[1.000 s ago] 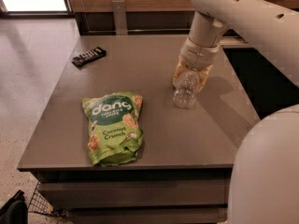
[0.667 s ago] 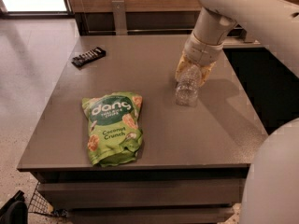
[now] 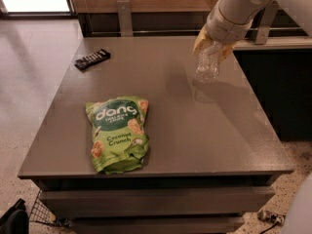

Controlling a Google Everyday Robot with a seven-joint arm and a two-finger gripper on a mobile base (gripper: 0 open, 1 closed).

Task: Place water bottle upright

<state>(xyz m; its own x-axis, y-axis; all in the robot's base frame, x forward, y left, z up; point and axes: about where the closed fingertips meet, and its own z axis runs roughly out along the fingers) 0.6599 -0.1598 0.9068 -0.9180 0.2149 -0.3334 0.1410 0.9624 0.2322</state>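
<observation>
- Since the earlier frame, the small clear ribbed plastic water bottle [image 3: 207,65] has risen off the grey rectangular table top [image 3: 195,140] and shifted toward the far right corner. The green bag and the black object lie where they were.
- The gripper [image 3: 213,47], with yellow fingers [image 3: 199,39] at the end of the white arm [image 3: 234,9], sits at about 1 o'clock from the table's middle, above the surface.
- Its jaws are closed on the water bottle's upper part, holding it. The neck and cap are hidden behind them.
- The water bottle is held across the gripper, closer to lying than upright, its base toward the front. Its base is clear of the table, and a faint reflection [image 3: 204,94] shows on the surface underneath.
- The green snack bag printed "dang Coconut Crunch" [image 3: 119,133] lies flat at about 7 o'clock, near the front edge and well apart from the bottle.
- The flat black oblong object [image 3: 92,59] rests at about 10 o'clock, near the far left edge.
</observation>
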